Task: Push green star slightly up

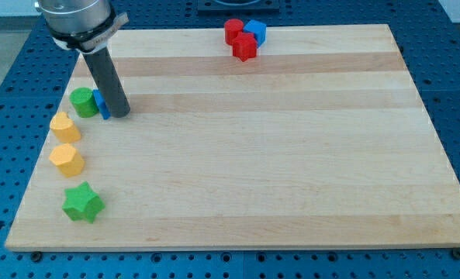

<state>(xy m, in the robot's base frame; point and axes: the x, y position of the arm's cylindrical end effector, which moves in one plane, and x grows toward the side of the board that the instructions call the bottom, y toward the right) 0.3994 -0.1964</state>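
Camera view: green star (83, 203) lies flat.

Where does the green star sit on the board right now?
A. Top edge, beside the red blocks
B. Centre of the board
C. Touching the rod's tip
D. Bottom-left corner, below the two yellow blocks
D: the green star lies near the view's bottom-left corner, under the yellow blocks, well away from my tip.

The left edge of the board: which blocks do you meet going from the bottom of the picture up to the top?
Green star block → lower yellow block → upper yellow block → green round block, with my tip just to its right.
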